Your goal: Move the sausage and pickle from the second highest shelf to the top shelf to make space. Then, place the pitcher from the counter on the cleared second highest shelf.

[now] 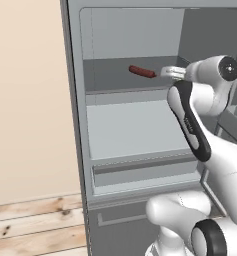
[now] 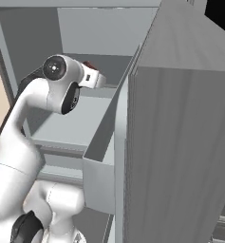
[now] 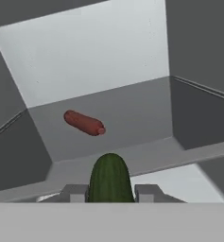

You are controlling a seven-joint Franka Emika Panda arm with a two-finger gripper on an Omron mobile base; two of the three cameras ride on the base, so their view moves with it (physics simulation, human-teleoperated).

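Note:
The red-brown sausage (image 1: 142,72) (image 3: 84,123) lies on the dark grey top shelf (image 1: 107,77) (image 3: 137,113), left of centre and well back from its front edge. My gripper (image 1: 168,73) (image 3: 110,191) hovers at the right front of that shelf, a little above its edge. It is shut on the dark green pickle (image 3: 110,177), which sticks out forward between the fingers. Below it lies the pale, brightly lit second highest shelf (image 1: 130,127) (image 2: 78,124) with nothing on it.
The open fridge door (image 2: 180,142) stands close on the right with a bin (image 2: 100,180) on its inner side. A drawer (image 1: 140,167) sits under the pale shelf. A beige wall (image 1: 25,100) and a wooden floor (image 1: 35,225) lie to the left.

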